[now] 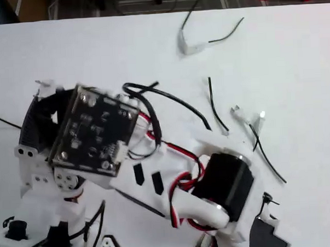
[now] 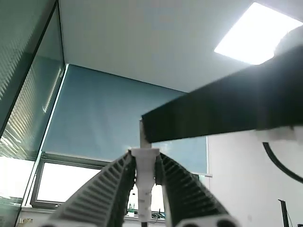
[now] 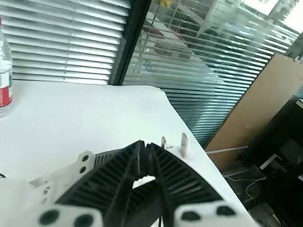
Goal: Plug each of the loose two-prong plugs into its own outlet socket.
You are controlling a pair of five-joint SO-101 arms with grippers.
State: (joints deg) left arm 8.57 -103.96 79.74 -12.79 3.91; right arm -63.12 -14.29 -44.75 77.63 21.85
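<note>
The surface is a white table, seen from above, and both arms stand at its near edge. Two loose plugs lie on its far half. A clear plug with thin black wires lies near the far edge. A small plug with one black wire lies more to the side, well apart from the first. A separate black wire lies between them and the arms.

The left tool points up to the room's ceiling. Its two ribbed fingers are clamped on a white plug, which stands upright between them. Above it is a bright light panel. Behind it hangs a blue roller blind over a window.

The right tool is low over the surface, with its fingers closed together, empty, beside the left tool's two-prong plug. The two metal prongs stick out just beside the fingertips. Behind the surface there are window blinds, a bottle stands on the surface at the side, and a brown cardboard panel leans beyond the corner.
</note>
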